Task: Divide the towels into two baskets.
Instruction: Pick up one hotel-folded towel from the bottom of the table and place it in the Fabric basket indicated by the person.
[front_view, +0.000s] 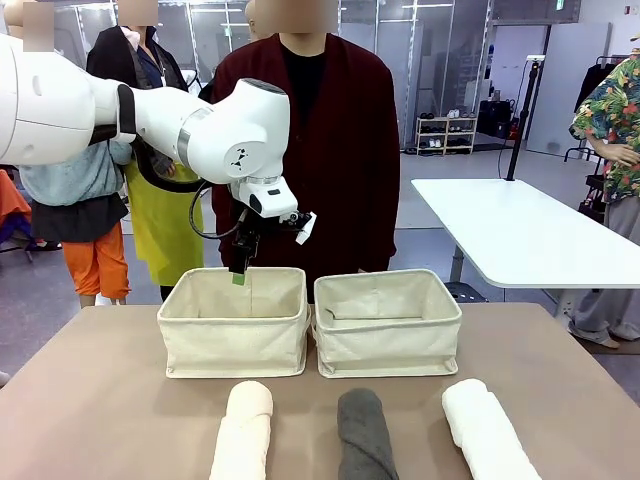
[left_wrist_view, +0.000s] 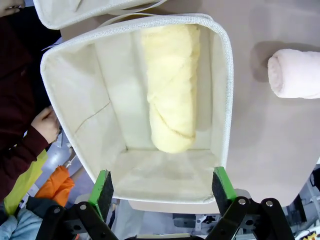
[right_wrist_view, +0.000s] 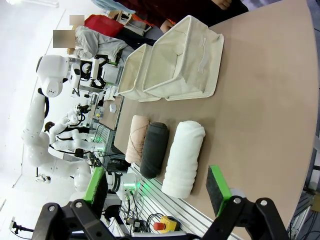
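The pale yellow towel (left_wrist_view: 170, 90) lies inside the left basket (front_view: 233, 335), whose rim (left_wrist_view: 227, 100) frames the left wrist view. My left gripper (front_view: 240, 272) (left_wrist_view: 162, 187) hangs open just above that basket, holding nothing. The right basket (front_view: 388, 335) (right_wrist_view: 192, 70) stands beside it, and nothing shows inside it. On the table in front lie the cream towel (front_view: 243, 430) (left_wrist_view: 295, 74) (right_wrist_view: 136, 137), the dark grey towel (front_view: 365, 435) (right_wrist_view: 154, 149) and the white towel (front_view: 487, 430) (right_wrist_view: 184, 157). My right gripper (right_wrist_view: 157, 185) is open in the air, off the table's right side, near the white towel.
A person in a dark red cardigan (front_view: 320, 130) stands right behind the baskets, one hand (left_wrist_view: 47, 125) close to the left basket's far wall. A white table (front_view: 520, 230) stands farther back on the right. Bare tabletop (front_view: 100, 400) lies left of the towels.
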